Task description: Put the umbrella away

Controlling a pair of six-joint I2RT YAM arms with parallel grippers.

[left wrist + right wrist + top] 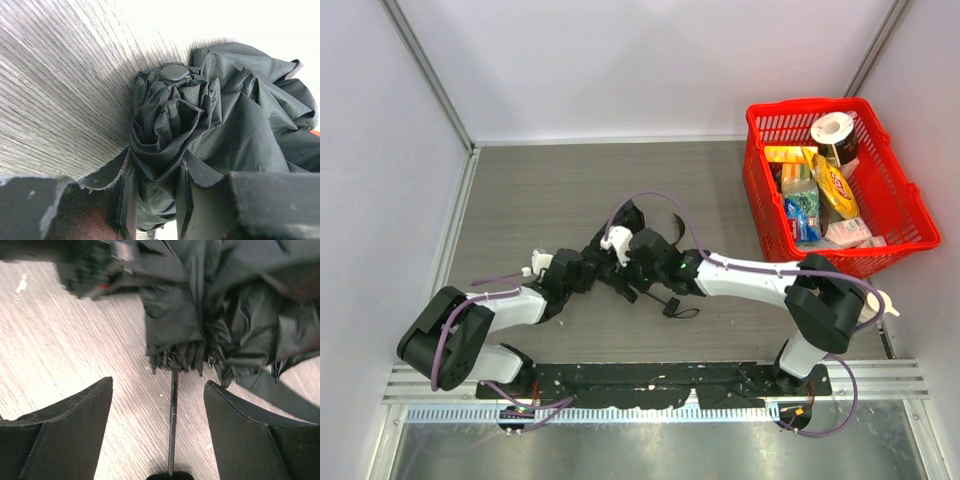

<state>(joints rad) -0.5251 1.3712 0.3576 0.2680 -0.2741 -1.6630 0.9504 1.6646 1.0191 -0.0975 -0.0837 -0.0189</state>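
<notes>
**Worktop**: grey wood-grain, walled on left, far and right sides. Both arm bases were at near edge.

**Basket**: red plastic, far right corner, packed w/ groceries and a paper roll. Stood well apart from the task item.

**Umbrella**: black, compact. Lay mid-worktop between the two arms. Canopy was collapsed but loose, bunched in crumpled folds w/ flaps sticking out, not rolled or strapped. Round top cap faced the left wrist cam.

**Left pincer**: clamped on bunched canopy near the cap end. Fabric filled the gap between fingers. Hold looked to be around the folded body, w/ shaft and ribs inside the cloth.

**Right pincer**: spread wide, holding nothing, just near of the canopy hem. Shaft ran through the gap w/o touching either finger.

**Shaft**: thin, black, extended out of the canopy toward near side.

**Handle**: small, black, w/ strap loop, on worktop at near end of shaft.

**Risks (est.):**
- Hold on left could slide or pull folds further apart if the umbrella got dragged.
- Thin shaft gave right pincer little to bite; an off-centre close could miss it or roll it aside.
- Pushing shaft in could shove the whole umbrella away rather than telescope it.
- Loose flaps could catch on the fingers.
- Storage spot: cannot tell.
</notes>
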